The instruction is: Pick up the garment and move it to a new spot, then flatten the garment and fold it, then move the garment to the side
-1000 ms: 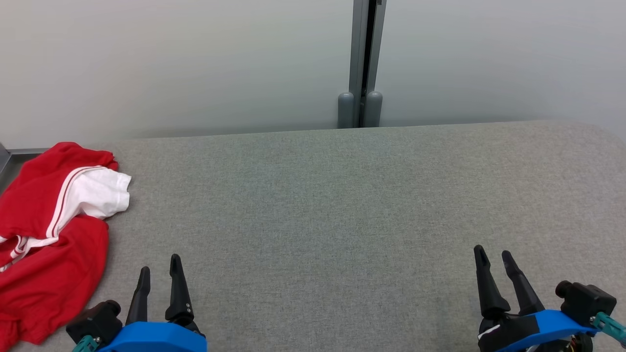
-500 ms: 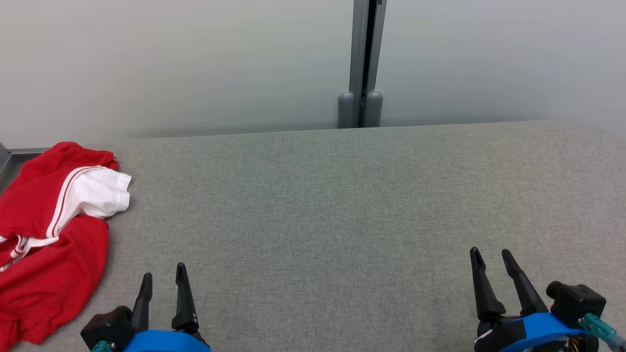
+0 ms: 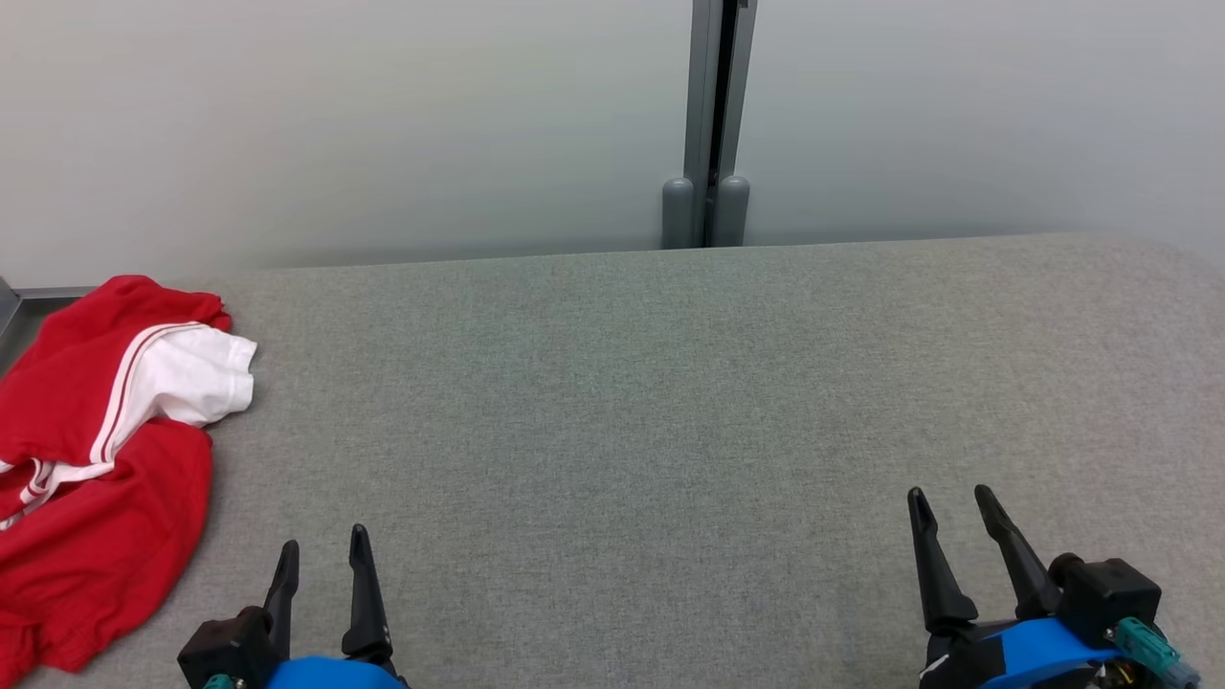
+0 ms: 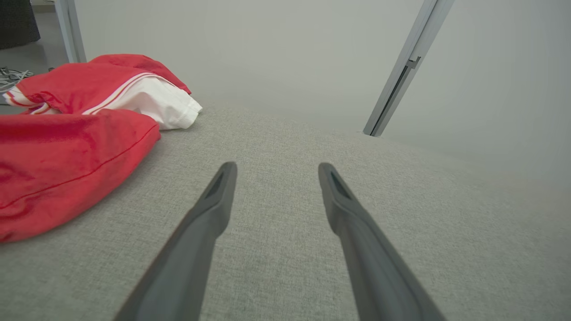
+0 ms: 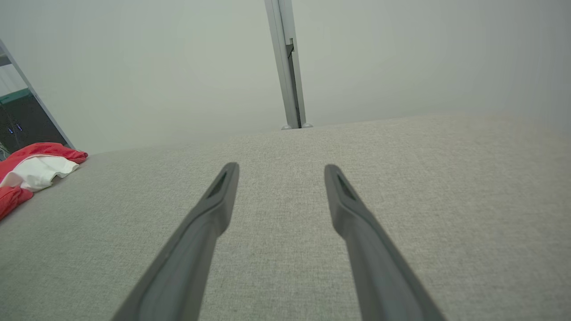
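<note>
Far left on the grey fabric tabletop (image 3: 622,383): crumpled red-and-white garment (image 3: 96,450), white sleeve turned toward the centre. Near it on the right, not touching the cloth: left gripper (image 3: 323,538), fingers spread, holding nothing, bare tabletop between the two. Centre back: grey metal post (image 3: 710,124) between pale wall panels (image 3: 383,124). Far right: right gripper (image 3: 950,492), fingers spread and empty, well apart from the garment.

A grey cloth-covered table (image 3: 622,383) runs back to pale wall panels (image 3: 335,124) split by a grey metal post (image 3: 710,96).
</note>
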Motion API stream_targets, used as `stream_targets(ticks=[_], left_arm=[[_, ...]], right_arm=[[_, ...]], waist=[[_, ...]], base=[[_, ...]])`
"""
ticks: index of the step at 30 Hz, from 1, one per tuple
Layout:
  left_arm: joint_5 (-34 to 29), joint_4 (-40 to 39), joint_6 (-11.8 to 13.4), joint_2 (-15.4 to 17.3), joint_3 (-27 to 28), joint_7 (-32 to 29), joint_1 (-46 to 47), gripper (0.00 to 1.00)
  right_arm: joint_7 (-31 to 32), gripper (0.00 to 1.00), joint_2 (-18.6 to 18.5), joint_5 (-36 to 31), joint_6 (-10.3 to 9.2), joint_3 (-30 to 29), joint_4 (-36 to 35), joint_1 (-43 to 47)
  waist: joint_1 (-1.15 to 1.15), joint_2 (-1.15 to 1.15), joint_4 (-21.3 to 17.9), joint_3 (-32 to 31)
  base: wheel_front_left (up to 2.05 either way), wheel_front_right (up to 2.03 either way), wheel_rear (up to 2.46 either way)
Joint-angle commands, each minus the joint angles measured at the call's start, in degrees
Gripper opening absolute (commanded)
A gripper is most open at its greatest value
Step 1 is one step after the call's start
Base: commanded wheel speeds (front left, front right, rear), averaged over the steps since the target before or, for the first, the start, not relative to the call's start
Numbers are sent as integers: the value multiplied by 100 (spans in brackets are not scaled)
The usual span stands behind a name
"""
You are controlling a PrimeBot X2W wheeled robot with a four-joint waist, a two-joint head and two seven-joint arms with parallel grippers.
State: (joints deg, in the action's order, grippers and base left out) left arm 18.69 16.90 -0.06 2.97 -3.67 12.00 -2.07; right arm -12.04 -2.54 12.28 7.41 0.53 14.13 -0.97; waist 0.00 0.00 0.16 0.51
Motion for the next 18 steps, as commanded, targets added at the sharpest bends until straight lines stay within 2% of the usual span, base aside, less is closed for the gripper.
stream_targets(ticks=[1, 18], left_arm=[[-101, -3, -46, 18, 24, 50, -7, 100], [-735, 187, -73, 14, 1, 239, 11, 100]], right_arm=[[-44, 100, -45, -114, 11, 12, -4, -23], [-234, 100, -48, -858, 8, 60, 76, -48]], waist=[[0, 0, 2, 1], [0, 0, 29, 70]], base=[[0, 0, 0], [0, 0, 0]])
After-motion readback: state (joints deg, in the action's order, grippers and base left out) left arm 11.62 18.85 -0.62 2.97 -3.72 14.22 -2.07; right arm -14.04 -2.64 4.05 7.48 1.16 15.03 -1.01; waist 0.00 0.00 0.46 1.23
